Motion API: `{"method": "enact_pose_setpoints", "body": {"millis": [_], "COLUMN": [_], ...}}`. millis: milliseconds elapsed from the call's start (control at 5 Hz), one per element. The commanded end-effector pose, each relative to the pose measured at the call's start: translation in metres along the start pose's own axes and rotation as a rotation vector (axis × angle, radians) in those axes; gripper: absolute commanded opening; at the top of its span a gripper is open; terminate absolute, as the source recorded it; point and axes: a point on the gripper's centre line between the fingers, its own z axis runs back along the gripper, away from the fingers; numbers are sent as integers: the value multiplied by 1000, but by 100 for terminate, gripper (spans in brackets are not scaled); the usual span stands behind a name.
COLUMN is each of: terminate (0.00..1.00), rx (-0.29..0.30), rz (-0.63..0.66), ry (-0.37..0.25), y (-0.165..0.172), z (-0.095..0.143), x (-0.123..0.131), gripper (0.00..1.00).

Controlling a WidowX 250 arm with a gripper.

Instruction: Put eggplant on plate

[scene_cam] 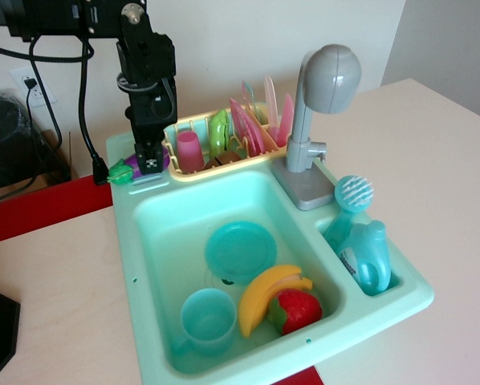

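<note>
The purple eggplant [130,169] with its green cap lies on the back left corner ledge of the sink [128,241]. My gripper [151,163] has come down onto the eggplant's right half, and its marked finger hides that part. From this side I cannot tell whether the jaws are closed on it. The round teal plate [240,250] lies flat on the basin floor, near the middle, with nothing on it.
A teal cup [207,320], a banana [266,295] and a red strawberry [298,310] lie at the basin's front. A yellow dish rack [224,164] with pink plates stands just right of the gripper. The grey faucet [324,88], a brush [352,192] and a teal bottle [367,255] are at the right.
</note>
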Motion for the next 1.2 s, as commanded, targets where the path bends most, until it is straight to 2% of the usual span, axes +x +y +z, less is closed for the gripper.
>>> {"method": "enact_pose_setpoints", "body": {"millis": [0,200,400,600,800,1000], "terminate": [0,0,0,0,0,0], "rx": [14,30,58,100,100,87], "rz": [19,30,25,-12,-64,-94], "ry": [6,-18,-34,-106,-182,-208], "y": [0,0,0,-2,-15,-32], "z": [-6,-12,-13,-2,18,34], "x": [0,-3,-6,-1,15,34], "gripper": [100,0,0,0,0,0]}}
